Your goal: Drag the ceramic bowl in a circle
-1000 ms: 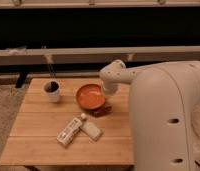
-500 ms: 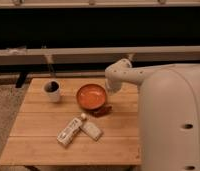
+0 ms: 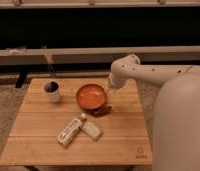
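Observation:
The ceramic bowl [image 3: 90, 96] is a round, shallow, glossy orange-red bowl standing near the middle of the wooden table [image 3: 118, 135], a little to the back. My gripper [image 3: 109, 90] comes down from the white arm [image 3: 143, 74] at the right and is held well above the table, to the right of the bowl. It does not touch the rim. A small dark piece [image 3: 104, 110] shows just under the bowl's front right edge.
A small white mug [image 3: 52, 91] with a dark inside stands at the back left. Two pale packets [image 3: 69, 131] [image 3: 91, 130] lie in front of the bowl. The robot's large white body [image 3: 180, 125] fills the right side. A dark bench is behind the table.
The arm's upper joint has shifted to the right and slightly up over the last second. The bowl, mug and packets have stayed where they were.

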Robot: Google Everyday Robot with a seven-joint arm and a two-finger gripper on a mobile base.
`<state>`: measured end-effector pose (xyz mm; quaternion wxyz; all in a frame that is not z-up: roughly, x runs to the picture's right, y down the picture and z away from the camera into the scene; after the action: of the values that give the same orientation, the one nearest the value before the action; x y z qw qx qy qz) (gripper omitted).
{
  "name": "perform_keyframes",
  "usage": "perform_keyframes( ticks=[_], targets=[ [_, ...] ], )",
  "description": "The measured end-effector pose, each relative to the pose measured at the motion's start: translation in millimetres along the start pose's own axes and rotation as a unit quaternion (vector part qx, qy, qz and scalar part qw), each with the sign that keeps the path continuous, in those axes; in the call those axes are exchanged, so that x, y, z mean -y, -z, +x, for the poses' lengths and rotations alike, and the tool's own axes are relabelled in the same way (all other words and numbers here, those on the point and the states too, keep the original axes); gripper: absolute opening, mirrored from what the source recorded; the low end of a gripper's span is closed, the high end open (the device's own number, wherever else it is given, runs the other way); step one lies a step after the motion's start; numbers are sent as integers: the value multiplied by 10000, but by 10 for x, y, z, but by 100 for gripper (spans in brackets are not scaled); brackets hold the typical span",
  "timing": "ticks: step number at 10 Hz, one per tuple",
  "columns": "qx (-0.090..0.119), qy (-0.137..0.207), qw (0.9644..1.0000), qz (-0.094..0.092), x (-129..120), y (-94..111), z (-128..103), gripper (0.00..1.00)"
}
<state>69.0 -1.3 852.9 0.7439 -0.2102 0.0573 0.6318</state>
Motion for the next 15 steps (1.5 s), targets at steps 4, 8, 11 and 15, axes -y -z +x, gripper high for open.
perform_keyframes(
  ticks=[4, 8, 11, 15],
  targets=[
    [-368, 244, 9990, 56, -91, -292, -64, 80],
    [-702, 359, 9968, 150, -156, -616, -134, 80],
    [-922, 458, 9944, 247, -224, -834, -147, 78],
    [-1371, 538, 9881, 453, -172, -1124, -92, 39]
  ],
)
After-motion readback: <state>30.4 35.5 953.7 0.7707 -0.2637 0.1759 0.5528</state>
